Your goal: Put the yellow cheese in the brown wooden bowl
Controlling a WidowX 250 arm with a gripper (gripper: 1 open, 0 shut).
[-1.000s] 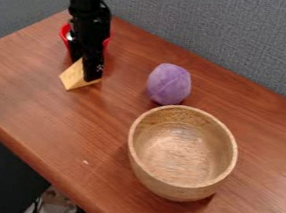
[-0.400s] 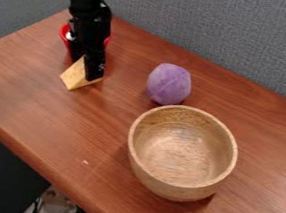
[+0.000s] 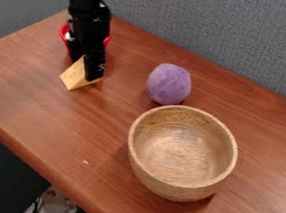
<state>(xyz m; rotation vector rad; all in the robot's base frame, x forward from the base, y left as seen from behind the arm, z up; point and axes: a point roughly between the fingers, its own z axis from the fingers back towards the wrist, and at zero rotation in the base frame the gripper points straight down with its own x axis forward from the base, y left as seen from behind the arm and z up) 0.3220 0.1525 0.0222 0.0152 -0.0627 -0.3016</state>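
Cheese [image 3: 75, 74] sits on the bench [image 3: 38, 103] at far left, well apart from the wooden bowl [image 3: 183, 152]. Spread fingers [image 3: 93, 71] stand on either side of it; closing off-centre could tip the wedge or push it away.

The cheese [image 3: 76, 74] lies near the tabletop's [image 3: 38, 103] far left corner, with the end effector [image 3: 92, 71] standing over it, the cheese between its fingers. A small bowl [image 3: 68, 33] sits behind them, closer to the far edge. The ball [image 3: 170, 83] rests mid-tabletop. The wooden bowl [image 3: 183, 152] stands toward the near right edge.
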